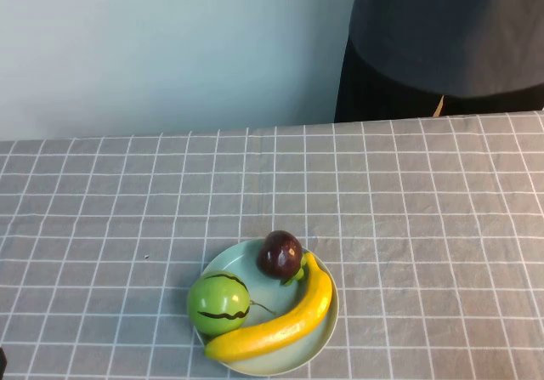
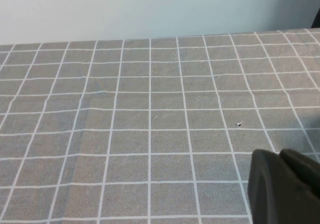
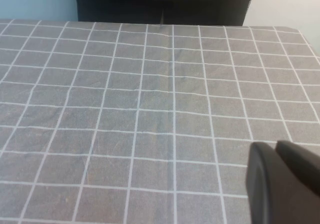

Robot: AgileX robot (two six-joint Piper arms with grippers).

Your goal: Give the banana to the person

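Note:
The yellow banana (image 1: 285, 320) lies along the right and front rim of a pale green plate (image 1: 327, 337) near the table's front edge. The person (image 1: 442, 40) stands behind the table's far right edge, with only the dark grey shirt and black trousers showing and no hand in view. The person's torso also shows in the right wrist view (image 3: 165, 3). Neither gripper appears in the high view. My left gripper (image 2: 277, 154) hangs shut and empty above bare cloth. My right gripper (image 3: 274, 146) is also shut and empty above bare cloth, facing the person.
On the plate, a round green striped fruit (image 1: 218, 305) sits at the left and a small dark purple fruit (image 1: 280, 254) at the back. A grey checked cloth (image 1: 408, 227) covers the table. A pale wall stands behind it.

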